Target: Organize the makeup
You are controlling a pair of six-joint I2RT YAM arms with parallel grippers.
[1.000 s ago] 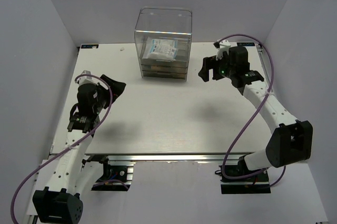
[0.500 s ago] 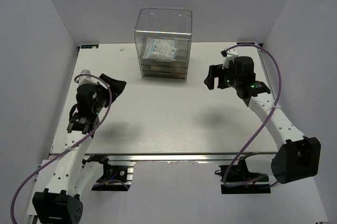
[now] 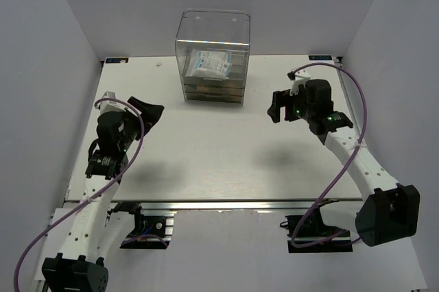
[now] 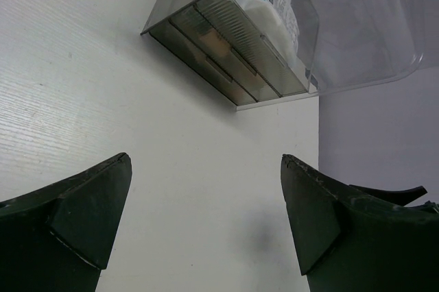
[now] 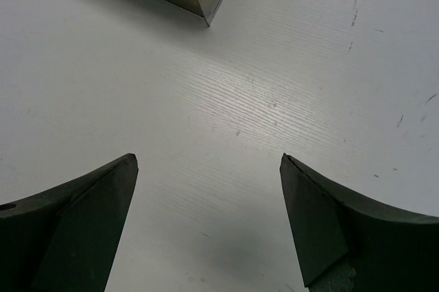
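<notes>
L gripper (image 4: pixel 206 162) jaws wide, nothing held, R gripper (image 5: pixel 208 160) same, both well off drawer box (image 3: pixel 213 90) at table (image 3: pixel 206 155) far edge

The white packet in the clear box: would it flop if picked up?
Probably floppy: the packet looks like soft plastic, lying puffy and uneven. Likely light too. Maybe slippery, since its wrapper looks smooth through the clear box.

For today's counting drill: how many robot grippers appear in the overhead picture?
2. The left gripper, open, over the table's left side; the right gripper, open, right of the clear drawer box. None looks hidden.
</notes>
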